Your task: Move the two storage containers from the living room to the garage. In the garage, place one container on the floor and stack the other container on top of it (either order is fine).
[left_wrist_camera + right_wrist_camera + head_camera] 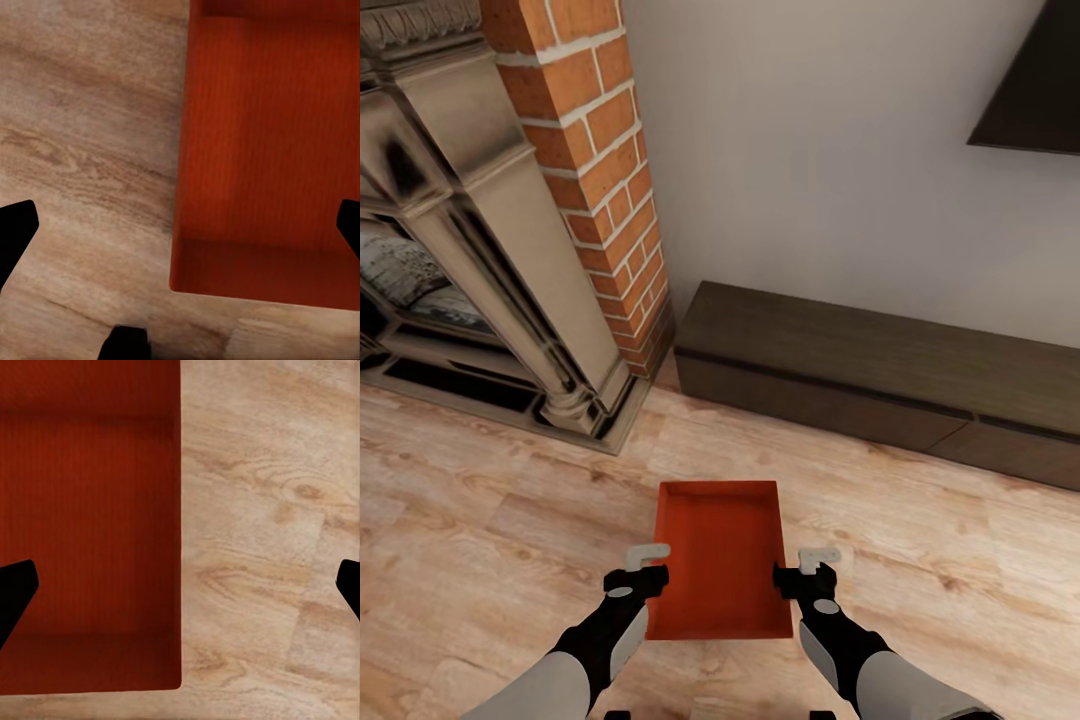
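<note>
Red-orange rectangular storage container (720,560) with thin low walls and flat bottom: resting on light wood plank floor (480,520) of living room, at 6 o'clock in head view, long axis running toward 12 o'clock. Interior bare; no contents. No label, brand or writing legible on any face.

Left gripper (648,562): positioned over container's 9 o'clock wall; in left wrist view, dark fingertips (15,229) spread wide, straddling that wall, one over planks, one over red interior (270,150). Not closed on wall.

Right gripper (815,565): at container's 3 o'clock wall; in right wrist view, fingertips (15,589) likewise spread wide, one over red interior (90,510), one over planks (262,547). Actual contact with wall: cannot tell.

Beyond container, toward 12 to 2 o'clock: long low dark brown cabinet (880,385) against pale grey wall (810,150). At 10 o'clock: ornate dark-framed fireplace (470,270) beside red brick column (600,170). At 2 o'clock, upper corner: dark flat panel (1035,85) mounted on wall, partly cut off.
</note>
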Controlling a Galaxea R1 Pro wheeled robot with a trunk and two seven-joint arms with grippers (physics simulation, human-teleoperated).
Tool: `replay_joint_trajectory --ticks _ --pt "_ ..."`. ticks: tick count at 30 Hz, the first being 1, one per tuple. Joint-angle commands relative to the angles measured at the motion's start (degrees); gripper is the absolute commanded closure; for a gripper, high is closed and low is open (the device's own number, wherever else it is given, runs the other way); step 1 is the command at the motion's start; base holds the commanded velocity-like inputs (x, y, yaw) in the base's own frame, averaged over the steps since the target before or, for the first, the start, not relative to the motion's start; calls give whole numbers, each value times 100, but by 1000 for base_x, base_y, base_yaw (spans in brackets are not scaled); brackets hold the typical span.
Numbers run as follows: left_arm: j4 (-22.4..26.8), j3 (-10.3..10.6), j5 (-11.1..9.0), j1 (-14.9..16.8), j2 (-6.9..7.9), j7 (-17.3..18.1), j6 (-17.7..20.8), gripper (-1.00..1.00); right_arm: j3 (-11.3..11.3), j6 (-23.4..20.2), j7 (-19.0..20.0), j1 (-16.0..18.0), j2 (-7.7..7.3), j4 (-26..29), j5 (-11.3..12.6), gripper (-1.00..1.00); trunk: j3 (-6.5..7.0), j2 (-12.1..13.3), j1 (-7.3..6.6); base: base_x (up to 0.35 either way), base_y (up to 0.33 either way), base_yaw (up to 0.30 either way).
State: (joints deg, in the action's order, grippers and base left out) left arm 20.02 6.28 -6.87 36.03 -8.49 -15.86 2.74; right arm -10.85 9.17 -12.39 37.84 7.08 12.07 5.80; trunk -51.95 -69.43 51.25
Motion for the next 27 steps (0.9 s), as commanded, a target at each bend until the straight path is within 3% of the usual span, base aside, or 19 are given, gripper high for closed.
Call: replay_joint_trajectory --ticks 1,27 --pt "11 49 -60 0 4 -41 28 -100 -49 23 -26 4 0 -7 61 -100 -3 -2 1 95 0 0" --pt "-56 40 -70 0 -6 -53 42 -100 -49 25 -26 4 37 -240 61 -100 -3 -2 1 8 0 0"
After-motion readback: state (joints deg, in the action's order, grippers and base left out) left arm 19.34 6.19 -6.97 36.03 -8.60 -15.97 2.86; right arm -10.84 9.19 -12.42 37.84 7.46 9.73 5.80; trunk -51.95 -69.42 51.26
